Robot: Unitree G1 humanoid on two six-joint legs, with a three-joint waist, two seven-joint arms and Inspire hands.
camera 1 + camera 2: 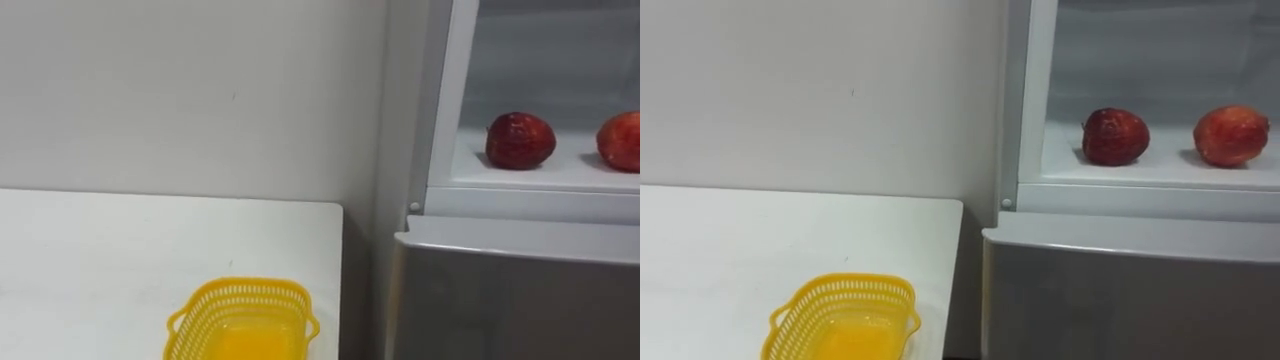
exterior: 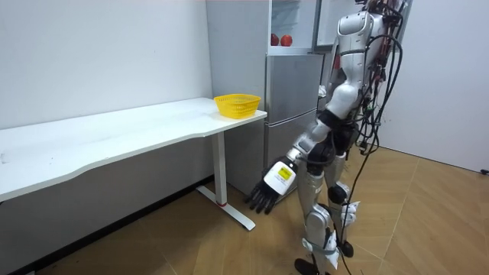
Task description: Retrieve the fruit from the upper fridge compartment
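Apple, dark red (image 1: pixel 520 140): on the upper fridge shelf (image 1: pixel 545 176), left of the two.
Near: left hand (image 2: pixel 275 180) hanging low, fingers loose and straight.
Middle: yellow basket (image 1: pixel 241 318) on white table (image 1: pixel 100 260), left of fridge (image 1: pixel 520 295).
Far: brighter red apple (image 1: pixel 621 141) at its right, apart; both round, unobstructed.

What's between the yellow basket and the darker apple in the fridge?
Nothing loose: the left eye view shows bare table, then the fridge frame, between basket and apple.
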